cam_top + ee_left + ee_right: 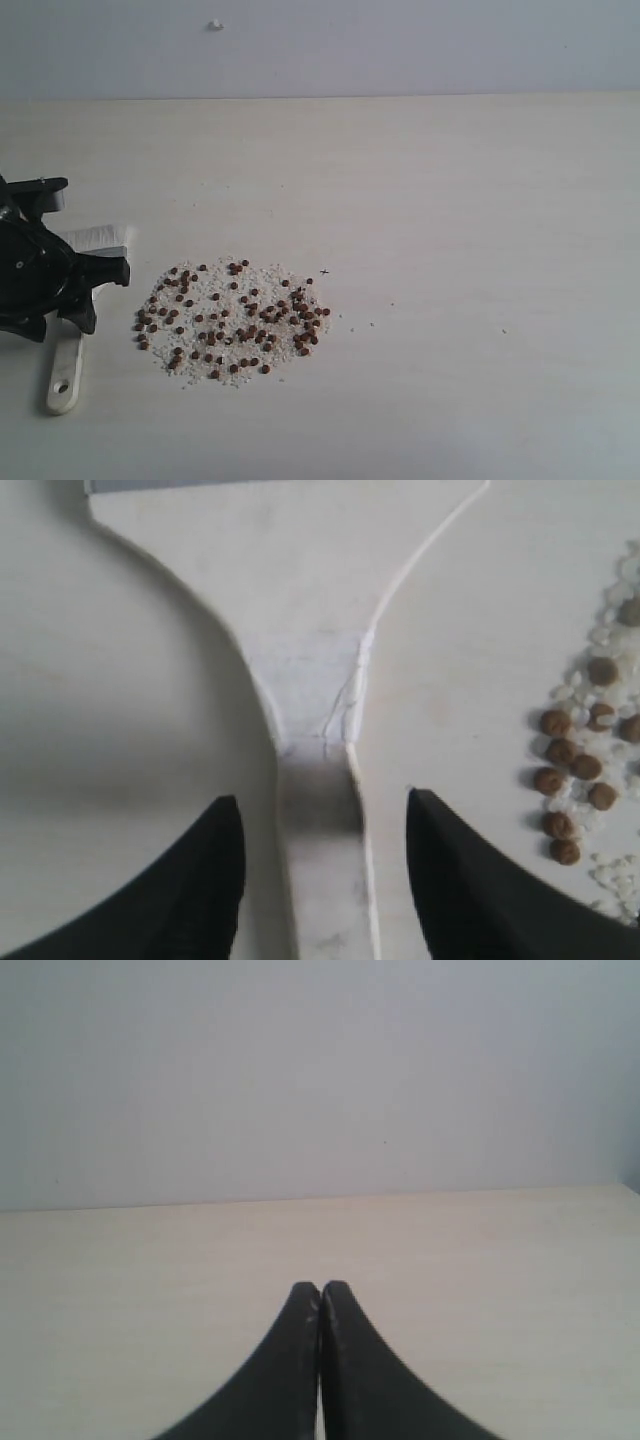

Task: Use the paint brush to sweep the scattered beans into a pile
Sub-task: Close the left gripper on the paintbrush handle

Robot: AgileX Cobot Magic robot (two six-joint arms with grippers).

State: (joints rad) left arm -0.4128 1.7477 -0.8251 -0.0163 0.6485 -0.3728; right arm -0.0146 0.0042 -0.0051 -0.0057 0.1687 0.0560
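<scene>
- Two black claws are in view, and only the left claw [325,808] is at the work.
- The left claw hangs over the wide flat paint brush [66,372] with pale wooden handle, silver metal band and white bristles. Its jaws stand apart, one on each side of the narrow part of the handle, with a small gap on both sides. It does not grip the handle.
- The paint brush lies flat on the pale wooden tabletop [450,250], at the left of the exterior view. The handle end with the hang hole points to the near edge.
- Dozens of small round reddish-brown beans [232,320] lie in a loose patch mixed with fine white grains [265,275], just to the right of the paint brush. They do not touch it.
- A few grains lie apart, more to the right of the patch.
- The right claw [320,1290] has its jaws pressed fully together with nothing between them, above bare tabletop.
</scene>
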